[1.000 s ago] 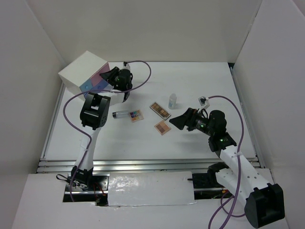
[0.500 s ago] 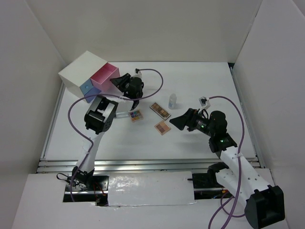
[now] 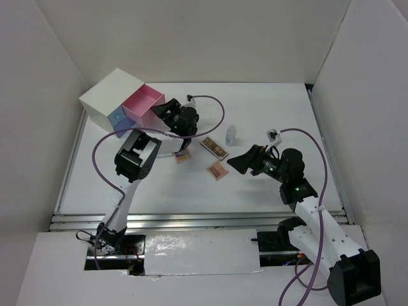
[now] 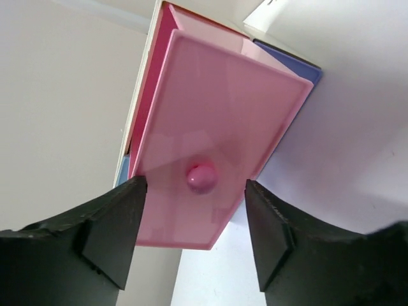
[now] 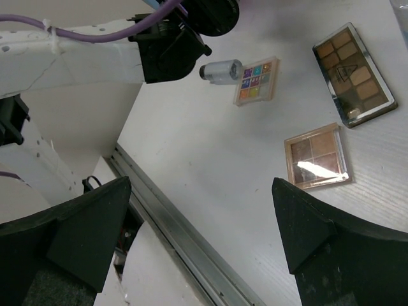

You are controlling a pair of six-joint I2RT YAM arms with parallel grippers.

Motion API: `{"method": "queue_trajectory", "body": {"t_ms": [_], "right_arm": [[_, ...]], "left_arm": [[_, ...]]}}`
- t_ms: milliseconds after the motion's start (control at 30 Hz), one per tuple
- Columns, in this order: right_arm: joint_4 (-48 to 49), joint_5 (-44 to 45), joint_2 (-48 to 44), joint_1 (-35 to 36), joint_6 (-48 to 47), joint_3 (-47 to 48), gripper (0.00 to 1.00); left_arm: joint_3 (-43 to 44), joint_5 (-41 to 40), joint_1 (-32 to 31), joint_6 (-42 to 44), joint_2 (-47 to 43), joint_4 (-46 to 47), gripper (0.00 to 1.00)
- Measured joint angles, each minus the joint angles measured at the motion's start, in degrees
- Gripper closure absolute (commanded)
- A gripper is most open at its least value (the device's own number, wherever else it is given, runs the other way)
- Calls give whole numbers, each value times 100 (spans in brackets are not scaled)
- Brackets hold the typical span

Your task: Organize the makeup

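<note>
Pink drawer (image 3: 141, 102), earlier shut, stood open.
Left tool (image 4: 194, 191) spread off knob (image 4: 201, 177); right tool (image 5: 201, 188) spread; arm (image 3: 137, 156) hid tube (image 5: 220, 71) overhead.

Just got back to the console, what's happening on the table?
The left gripper sits open around the knob of the pink drawer, which is pulled out of the white box. The right gripper hovers open near the tan palette. The palettes, clear tube and small bottle lie on the table, none held.
</note>
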Motion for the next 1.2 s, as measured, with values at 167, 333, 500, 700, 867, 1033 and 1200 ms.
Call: {"method": "queue_trajectory", "body": {"t_ms": [167,333,500,700,867,1033,1200], "right_arm": [[-2,9,-2,0,0,0,0],[-15,20,-7,0,-4,0,0],[-81,85,-120,0,-35,0,0],[-181,251,-234,2,-83,0,0],[-323,590,-297,13,-109,0,0],[-514,1123,-568,22,-129,-9,0],[-520,1508,-896,24,-131,-107,0]], "left_arm": [[55,-9,-68,-750,-402,-925,16],[546,210,-251,-2114,-914,-2472,10],[964,678,-385,-3624,-1478,-4068,3],[1211,1952,-369,-6465,-2092,-6583,1],[-109,3005,-361,-9342,-3499,-7654,1],[-1464,3777,-385,-10782,-4513,-7663,1],[-1790,3751,-778,-11468,-4468,-7936,1]]}}
